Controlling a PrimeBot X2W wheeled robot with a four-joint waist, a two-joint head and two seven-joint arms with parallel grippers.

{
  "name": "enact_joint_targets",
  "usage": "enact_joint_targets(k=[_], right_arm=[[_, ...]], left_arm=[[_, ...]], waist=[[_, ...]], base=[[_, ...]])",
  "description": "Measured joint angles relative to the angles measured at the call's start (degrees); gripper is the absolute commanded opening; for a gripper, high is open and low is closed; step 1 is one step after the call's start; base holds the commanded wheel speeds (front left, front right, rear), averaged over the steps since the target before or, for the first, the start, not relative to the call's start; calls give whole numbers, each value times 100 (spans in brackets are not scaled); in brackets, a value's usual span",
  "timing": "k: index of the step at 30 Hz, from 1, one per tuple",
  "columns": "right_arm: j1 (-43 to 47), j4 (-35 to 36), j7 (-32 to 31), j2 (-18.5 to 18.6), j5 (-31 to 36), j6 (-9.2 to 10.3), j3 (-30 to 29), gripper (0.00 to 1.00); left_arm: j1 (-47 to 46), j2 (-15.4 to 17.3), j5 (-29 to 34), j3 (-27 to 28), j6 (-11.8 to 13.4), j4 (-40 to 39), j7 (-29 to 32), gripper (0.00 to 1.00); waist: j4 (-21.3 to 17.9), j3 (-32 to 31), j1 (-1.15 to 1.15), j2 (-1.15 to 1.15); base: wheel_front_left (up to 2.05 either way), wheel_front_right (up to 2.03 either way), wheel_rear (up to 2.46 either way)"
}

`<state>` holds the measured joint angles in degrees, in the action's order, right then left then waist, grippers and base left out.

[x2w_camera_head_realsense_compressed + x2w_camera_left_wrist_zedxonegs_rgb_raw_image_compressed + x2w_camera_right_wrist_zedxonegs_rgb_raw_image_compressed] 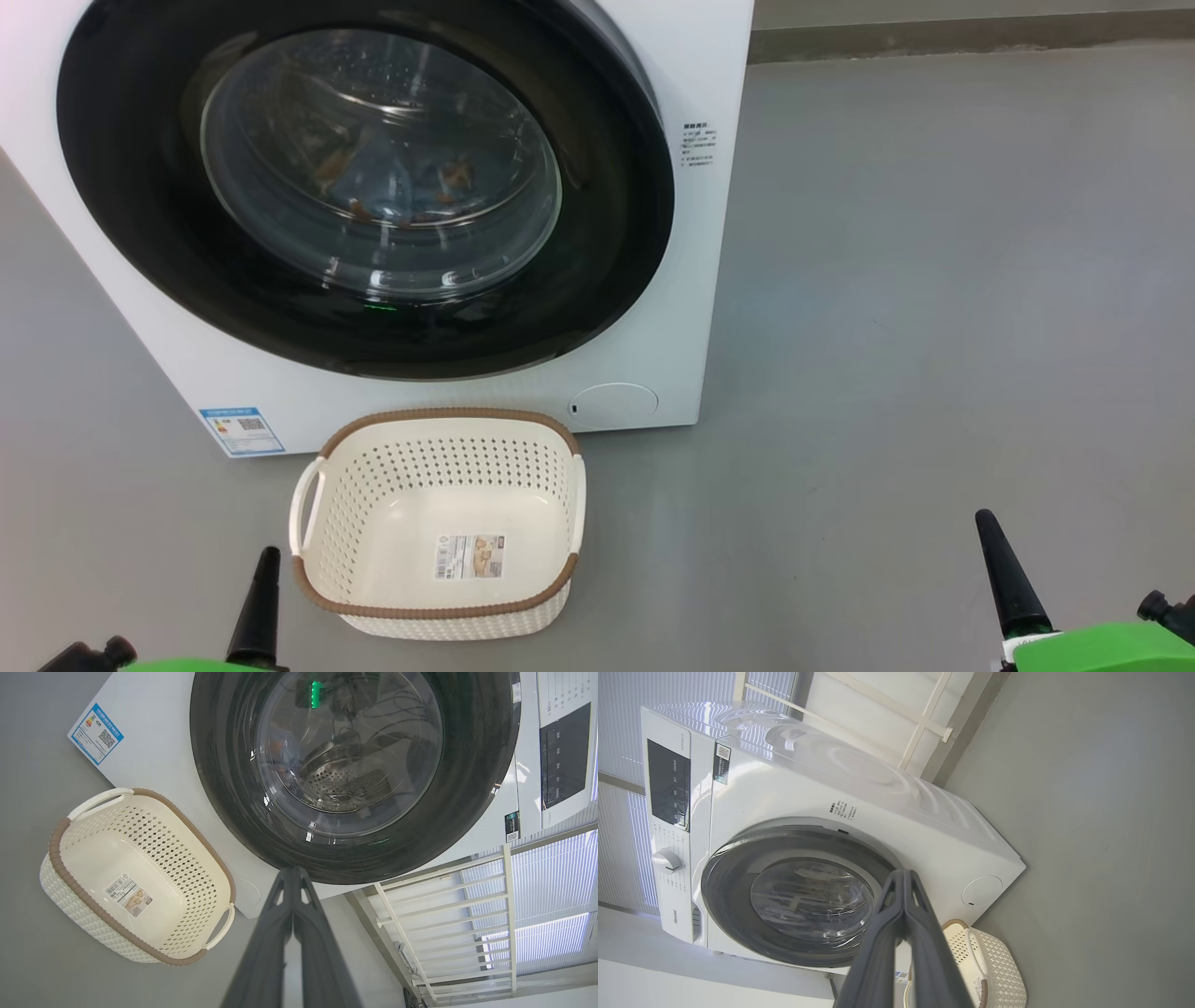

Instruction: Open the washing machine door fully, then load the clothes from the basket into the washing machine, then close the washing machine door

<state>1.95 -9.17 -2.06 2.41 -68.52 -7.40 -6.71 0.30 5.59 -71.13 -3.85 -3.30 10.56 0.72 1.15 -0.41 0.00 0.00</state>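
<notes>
Beside L fingers point(260, 607), prob. apart: basket point(446, 412)

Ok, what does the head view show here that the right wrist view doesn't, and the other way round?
Head view adds: the clothes behind the washing machine door's glass, and the basket's bare bottom with its sticker. Right wrist view adds: the washing machine's control panel, dial and top. Both share: the closed door, round flap, basket, grey floor.
</notes>
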Motion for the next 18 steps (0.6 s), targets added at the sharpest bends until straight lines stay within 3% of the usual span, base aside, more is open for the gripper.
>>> enact_joint_targets(k=[18], right_arm=[[-265,-271,-158,27,-1081,0,-2,0]], left_arm=[[-205,-78,-1000,285,-153,194,182,0]], waist=[[-53,27,0,0]], base=[[0,0,0]])
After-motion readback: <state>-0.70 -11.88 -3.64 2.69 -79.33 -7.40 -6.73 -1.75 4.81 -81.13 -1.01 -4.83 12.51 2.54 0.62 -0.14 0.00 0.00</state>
